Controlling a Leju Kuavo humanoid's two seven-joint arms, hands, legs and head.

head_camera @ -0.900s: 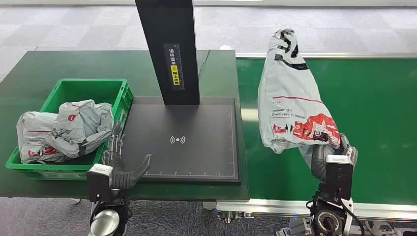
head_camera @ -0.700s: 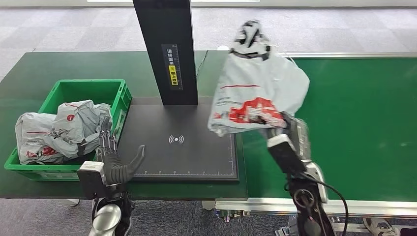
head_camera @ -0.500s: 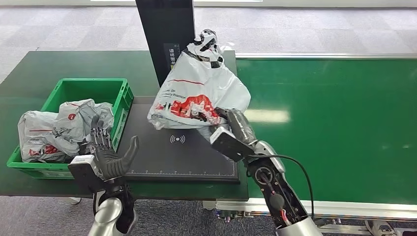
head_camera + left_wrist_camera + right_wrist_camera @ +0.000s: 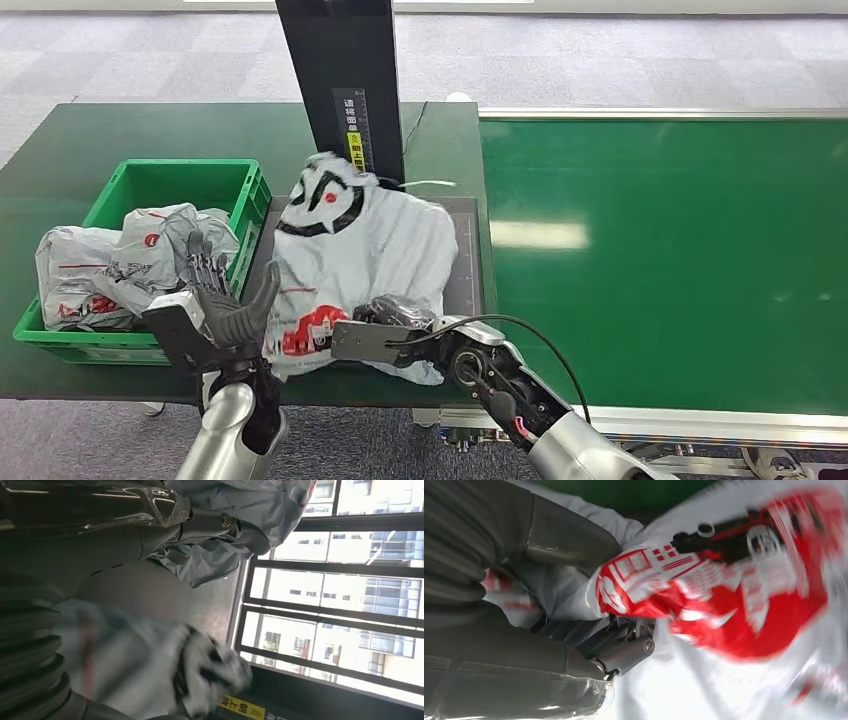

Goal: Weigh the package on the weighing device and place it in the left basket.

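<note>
The package (image 4: 365,255), a white and grey plastic bag with red print, lies across the black plate of the weighing device (image 4: 463,262), in front of its black column (image 4: 345,80). My right hand (image 4: 395,318) grips the package's near edge; in the right wrist view its fingers (image 4: 624,655) are closed on the red-printed plastic (image 4: 734,580). My left hand (image 4: 225,312) stands open with fingers spread, between the green basket (image 4: 150,185) and the package's left side. The left wrist view shows the blurred package (image 4: 150,665) close to that hand.
The green basket on the left holds grey bags (image 4: 115,265), seen too in the left wrist view (image 4: 210,565). A green conveyor belt (image 4: 680,250) runs along the right. The dark green table (image 4: 120,130) extends behind the basket.
My right arm has swung the package left from the conveyor and down onto the scale plate, still gripping it. My left hand rose slightly and moved toward the basket.
</note>
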